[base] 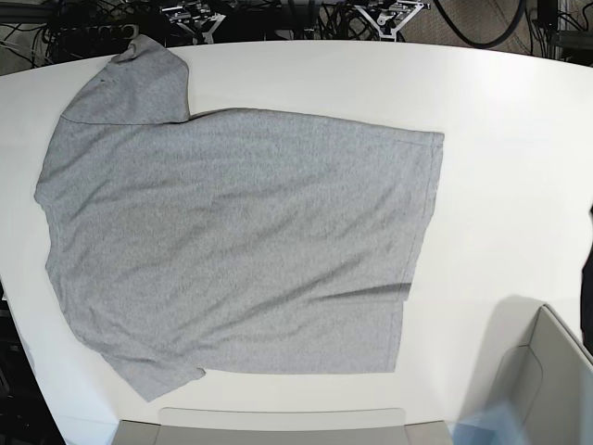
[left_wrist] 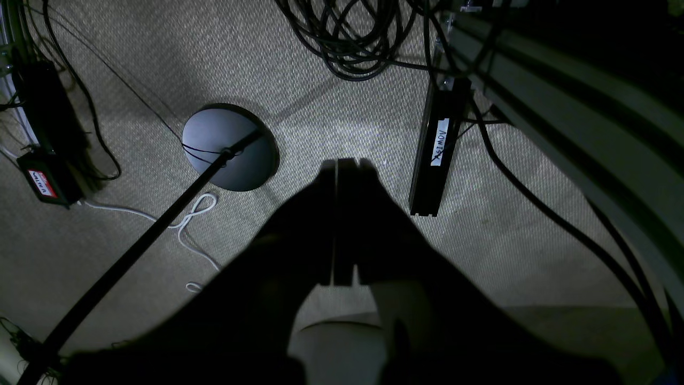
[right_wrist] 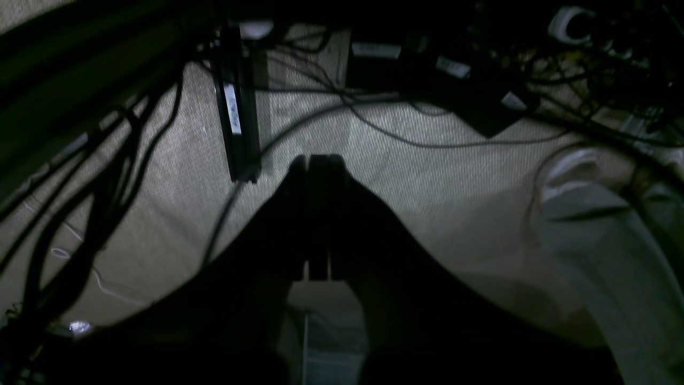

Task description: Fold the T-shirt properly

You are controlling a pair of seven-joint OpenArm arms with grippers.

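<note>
White table [base: 500, 139], flat grey T-shirt [base: 232, 241], unfolded

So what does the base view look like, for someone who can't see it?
A light heather-grey short-sleeved T-shirt lies spread flat, plain side up, on a white table, sleeves at the left, hem at the right. No robot arms are over it.

Soft matt grey knit T-shirt [base: 232, 241], smooth white table [base: 500, 102] — woven, rough-textured carpet [left_wrist: 331, 96]
</note>
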